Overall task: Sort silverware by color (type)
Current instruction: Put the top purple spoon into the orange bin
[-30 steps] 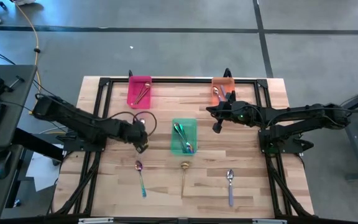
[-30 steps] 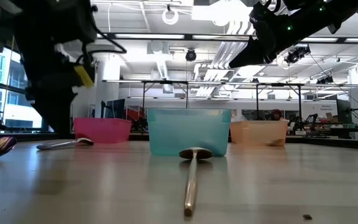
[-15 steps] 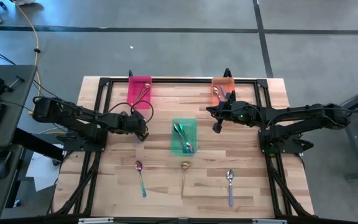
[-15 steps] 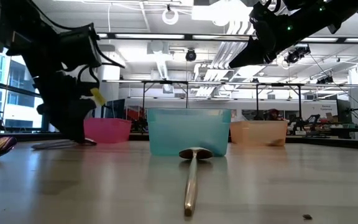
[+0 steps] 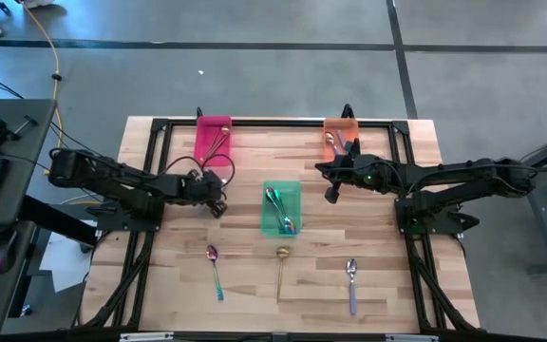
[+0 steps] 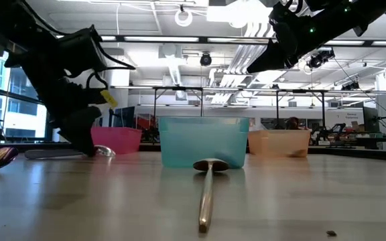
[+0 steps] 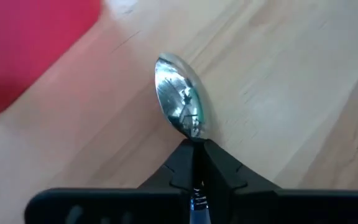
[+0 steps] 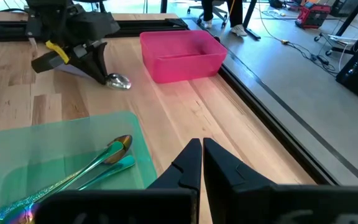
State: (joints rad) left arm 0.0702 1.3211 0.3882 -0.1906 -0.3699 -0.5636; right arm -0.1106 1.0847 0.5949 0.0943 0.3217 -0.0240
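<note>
Silverware first: three spoons (image 5: 281,269) lie along my near table (image 5: 387,285) edge. Mid-table, my left gripper (image 7: 194,163) is clamped on a silver spoon (image 7: 180,104) beside the pink bin (image 5: 214,139). My right gripper (image 8: 201,163) hangs closed, empty, near the orange bin (image 5: 342,138).

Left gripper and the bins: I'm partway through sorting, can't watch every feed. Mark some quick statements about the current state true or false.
1. The left gripper is shut on a spoon lying on the table. True.
2. That spoon lies inside the pink bin. False: it lies on the wood beside the bin.
3. Three spoons lie loose along the table's near edge. True: teal-handled spoon, gold spoon, purple-handled spoon.
4. The green bin is empty. False: it holds spoons.
5. The right gripper holds a spoon. False: shut, empty, above the table.
</note>
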